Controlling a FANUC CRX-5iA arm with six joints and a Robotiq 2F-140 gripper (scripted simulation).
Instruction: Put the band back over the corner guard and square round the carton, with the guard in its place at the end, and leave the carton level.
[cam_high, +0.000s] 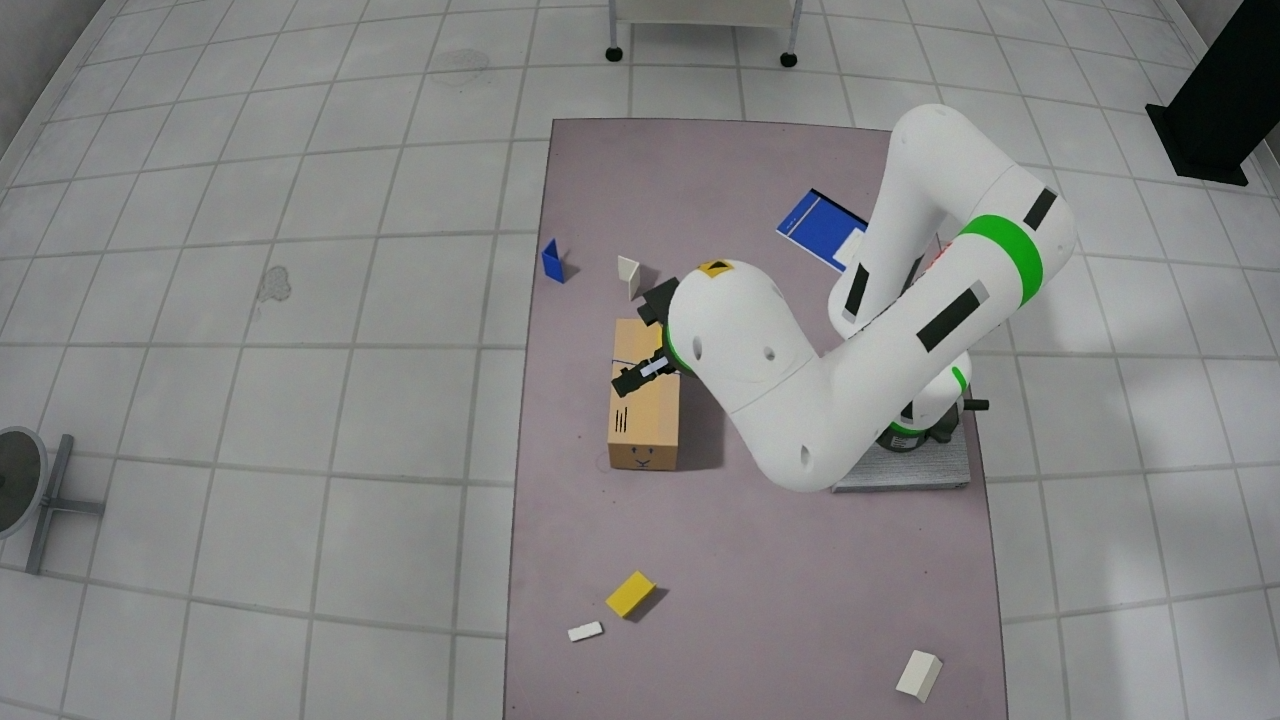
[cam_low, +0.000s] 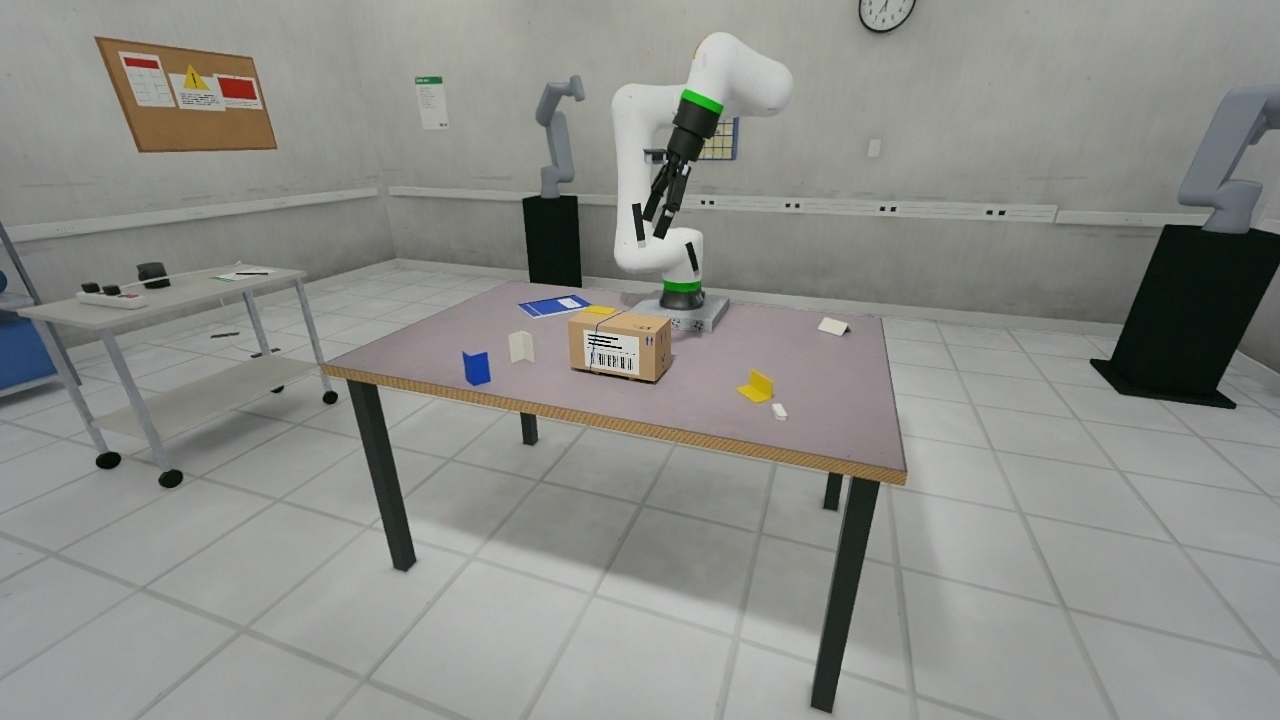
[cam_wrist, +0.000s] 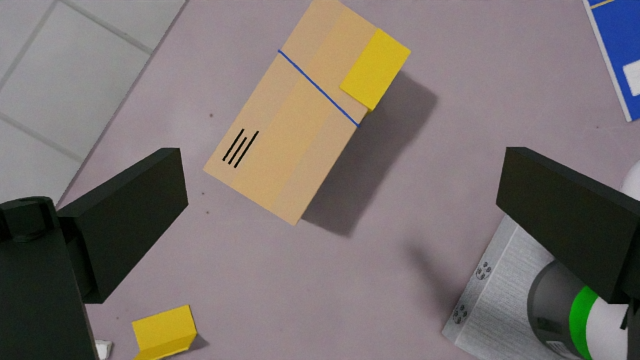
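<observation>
The brown carton lies flat on the mauve table. A yellow corner guard sits on its top far corner; the arm hides it in the top view. A thin blue band crosses the carton's top slightly askew. It runs along the guard's inner edge, beside the guard and not over it. My gripper is open and empty, high above the carton.
A blue guard and a white guard stand beyond the carton. A loose yellow guard, two white blocks and a blue booklet lie around. The robot base stands beside.
</observation>
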